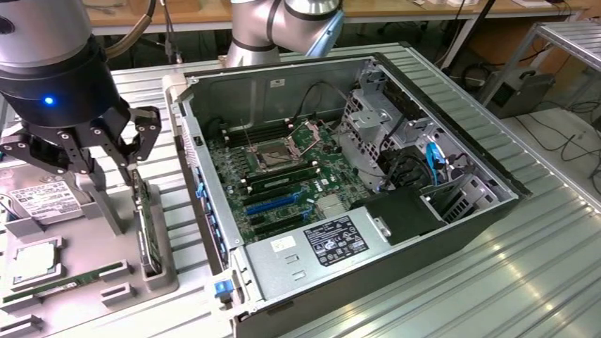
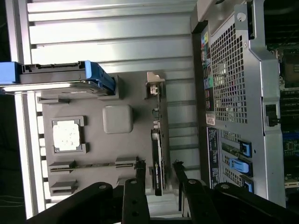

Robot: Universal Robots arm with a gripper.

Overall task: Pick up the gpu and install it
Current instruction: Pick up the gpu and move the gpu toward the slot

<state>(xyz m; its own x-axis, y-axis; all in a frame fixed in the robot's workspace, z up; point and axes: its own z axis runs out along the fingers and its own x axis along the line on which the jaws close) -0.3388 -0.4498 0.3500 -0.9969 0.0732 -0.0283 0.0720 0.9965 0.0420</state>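
The gpu point(image 1: 146, 229) is a thin black card standing on edge in a slot of the grey parts tray point(image 1: 165, 282), at the exterior view's left beside the open computer case point(image 1: 376, 232). My gripper point(image 1: 117, 158) hangs just above the card, open. In the wrist view the gpu point(image 2: 157, 140) runs lengthwise, with its silver bracket end away from me. The gripper point(image 2: 158, 164) straddles its near end, and one dark finger point(image 2: 139, 186) shows on each side without touching it.
The tray also holds a hard drive point(image 1: 47, 201) in a blue caddy point(image 2: 98, 74), a CPU point(image 2: 68, 134) and a green RAM stick point(image 1: 66, 282). Inside the case lie the motherboard point(image 1: 281, 176) with blue slots point(image 1: 267, 204) and a power supply point(image 1: 329, 243).
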